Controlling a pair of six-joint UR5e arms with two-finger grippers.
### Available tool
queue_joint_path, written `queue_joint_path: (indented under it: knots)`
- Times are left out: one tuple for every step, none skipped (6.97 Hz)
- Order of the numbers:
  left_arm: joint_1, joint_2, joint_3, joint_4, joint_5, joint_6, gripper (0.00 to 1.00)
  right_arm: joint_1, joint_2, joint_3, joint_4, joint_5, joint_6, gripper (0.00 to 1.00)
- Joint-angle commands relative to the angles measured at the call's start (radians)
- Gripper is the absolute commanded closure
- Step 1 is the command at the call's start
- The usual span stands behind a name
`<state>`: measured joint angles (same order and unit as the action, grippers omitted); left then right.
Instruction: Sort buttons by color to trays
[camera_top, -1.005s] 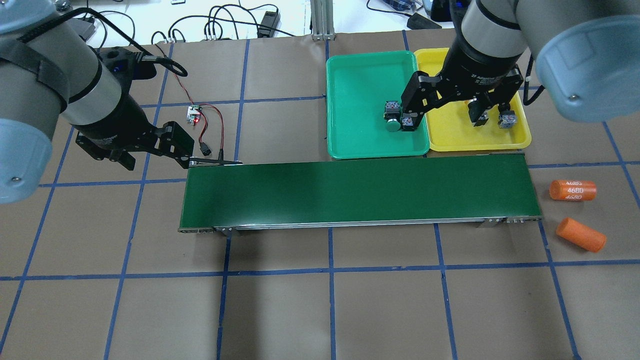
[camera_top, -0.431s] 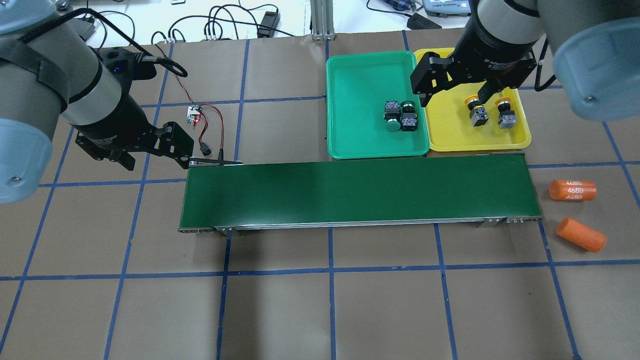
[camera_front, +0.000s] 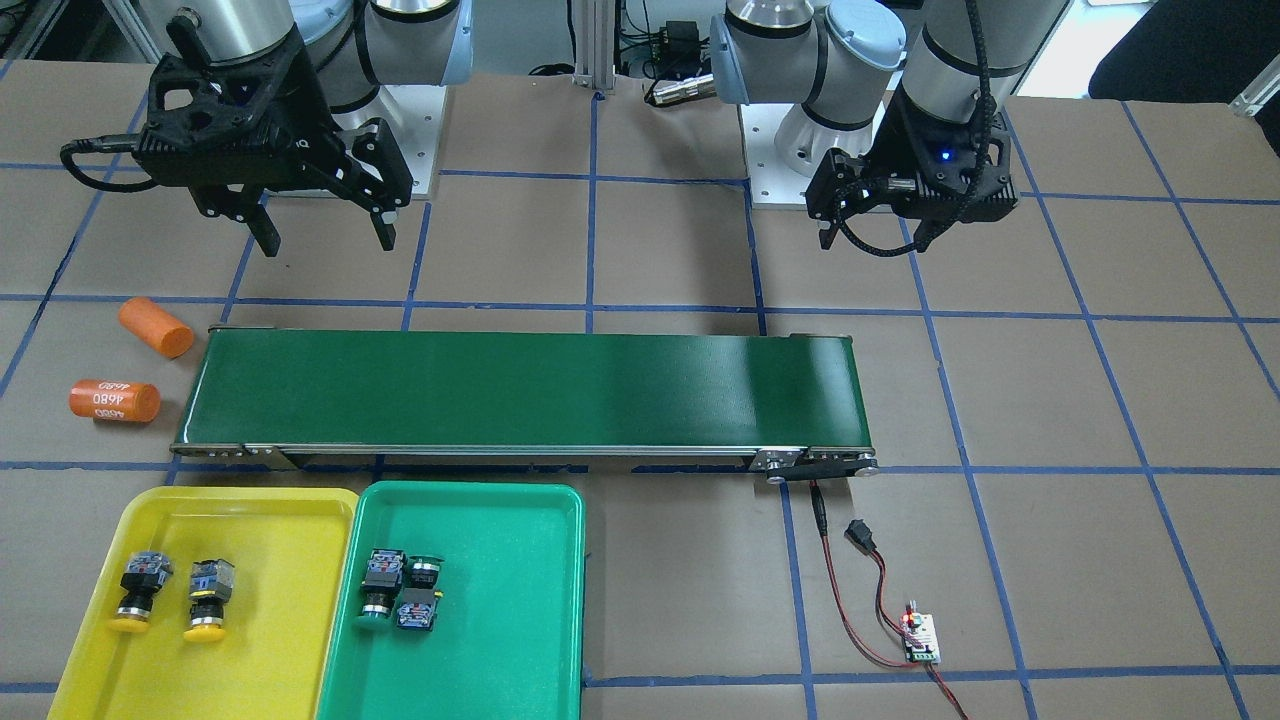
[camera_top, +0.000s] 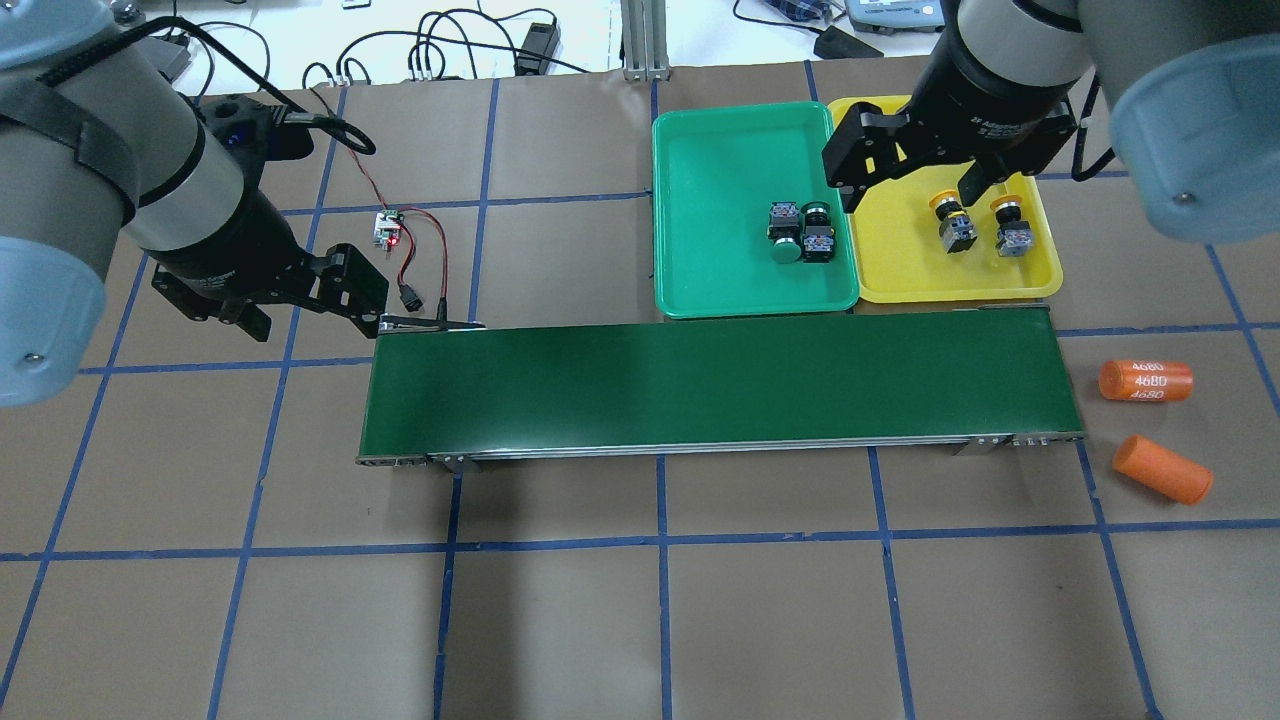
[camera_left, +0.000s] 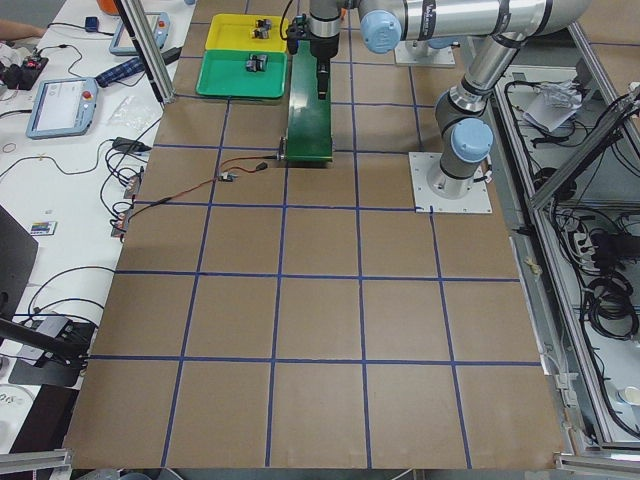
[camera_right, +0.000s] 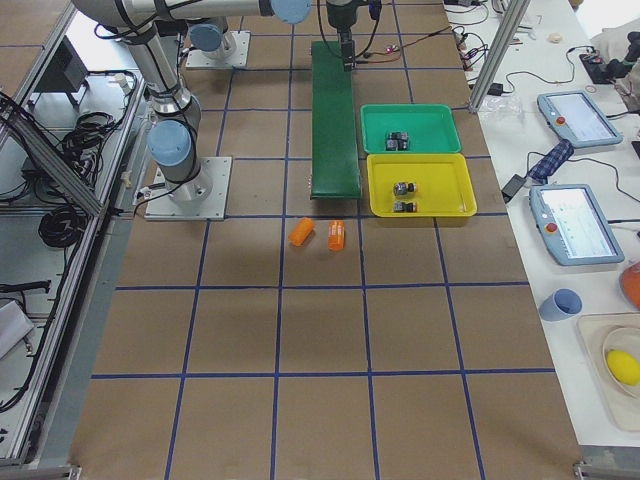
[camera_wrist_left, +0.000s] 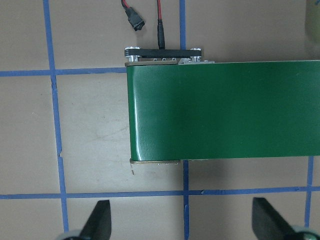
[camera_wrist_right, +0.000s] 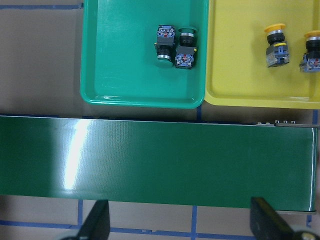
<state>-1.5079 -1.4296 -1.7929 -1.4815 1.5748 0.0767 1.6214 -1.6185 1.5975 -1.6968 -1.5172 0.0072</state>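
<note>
Two orange cylinders (camera_top: 1146, 380) lie nearest, off the right end of the conveyor belt (camera_top: 720, 385). The left gripper (camera_top: 318, 325) hangs just off the belt's other end, fingers wide apart and empty, where it was a second ago. Beyond the belt the green tray (camera_top: 720, 150) and yellow tray (camera_top: 900, 265) sit side by side. The two green buttons (camera_top: 785, 232) lie touching in the green tray; the two yellow buttons (camera_top: 952, 222) lie just apart in the yellow one. The right gripper (camera_top: 908, 192) hangs high above the belt, fingers spread and empty. A second ago it hung a little lower, blocking the top view of one green button and the yellow caps. It has since risen, and all four show.
</note>
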Motion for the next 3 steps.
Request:
queue_joint_path:
  knots:
    - [0.000, 0.000, 0.001, 0.000, -0.001, 0.000, 0.00, 0.000, 0.000, 0.001, 0.000, -0.001, -0.003, 0.00]
    - [0.000, -0.002, 0.000, 0.000, -0.001, -0.002, 0.00, 0.000, 0.005, 0.001, -0.001, 0.003, -0.003, 0.00]
    - [0.000, -0.002, 0.000, 0.000, -0.002, -0.002, 0.00, 0.000, 0.003, 0.001, -0.001, 0.003, -0.003, 0.00]
